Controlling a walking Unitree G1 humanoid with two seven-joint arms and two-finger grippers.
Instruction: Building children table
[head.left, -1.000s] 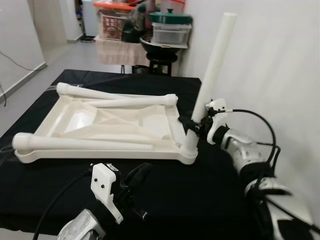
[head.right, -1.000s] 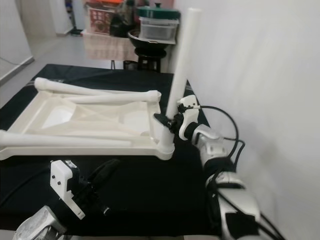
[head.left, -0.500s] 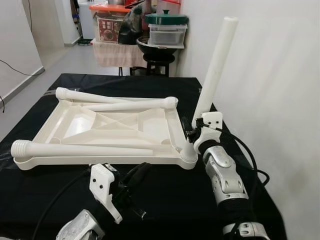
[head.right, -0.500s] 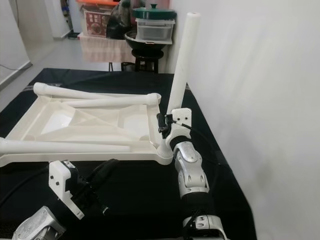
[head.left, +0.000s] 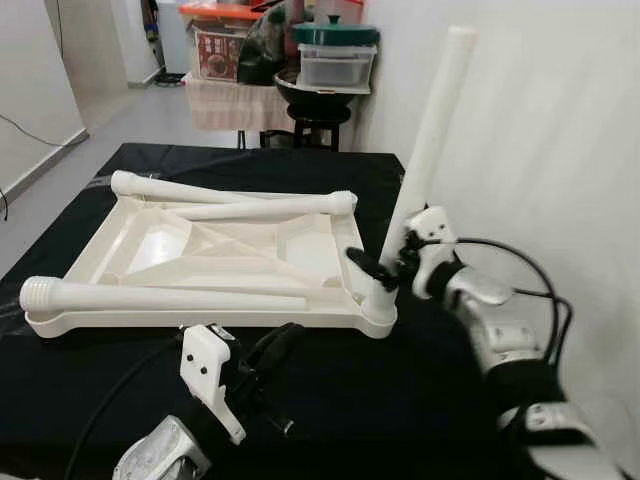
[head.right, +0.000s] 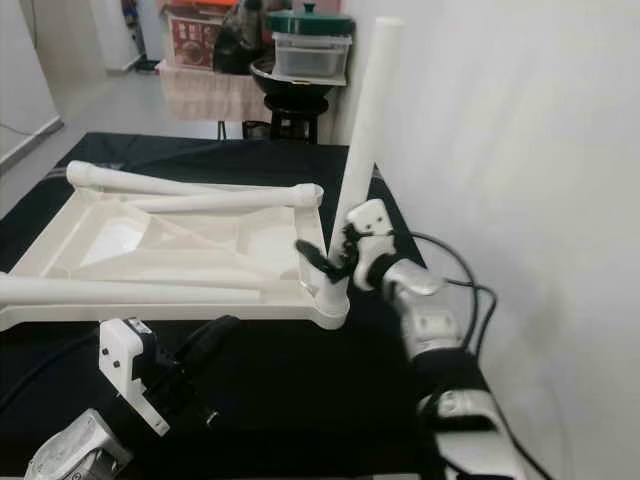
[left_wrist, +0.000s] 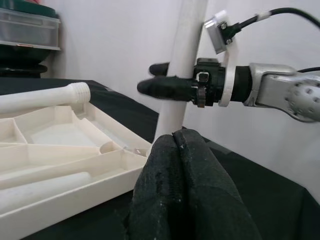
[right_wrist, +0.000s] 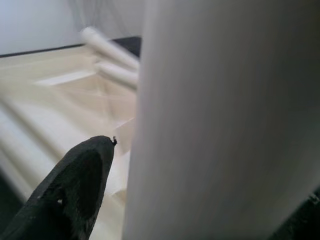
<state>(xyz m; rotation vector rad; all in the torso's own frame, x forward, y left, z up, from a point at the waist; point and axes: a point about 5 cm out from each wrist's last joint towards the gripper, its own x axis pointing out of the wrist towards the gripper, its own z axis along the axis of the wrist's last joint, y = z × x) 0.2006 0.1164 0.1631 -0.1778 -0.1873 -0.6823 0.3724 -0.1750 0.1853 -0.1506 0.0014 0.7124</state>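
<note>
Standing upright in the near right corner socket of the upturned tabletop (head.left: 200, 300), one white leg (head.left: 425, 150) is straddled low on its shaft by the open right gripper (head.left: 385, 268), whose two black fingers are seen in the left wrist view open on either side of the tube, just above the socket. The tabletop lies underside up on a black-covered surface (head.left: 420, 400), and three more legs (head.left: 250, 208) are laid loose across it, two near the far edge and one along the near edge, threaded ends showing. The left gripper (head.left: 268, 352) is held idle just in front of the tabletop's near rim with its fingers pressed together on nothing. The leg is judged to be hollow moulded plastic: light, stiff, and smooth enough to slip under a twisting grip, so a firm hold is called for. A grasp low on the shaft is judged best for turning it into the socket without levering the thread sideways; a hold near the top would be likely to tilt it. The tabletop is judged light too and may slide on the cloth unless it is steadied
</note>
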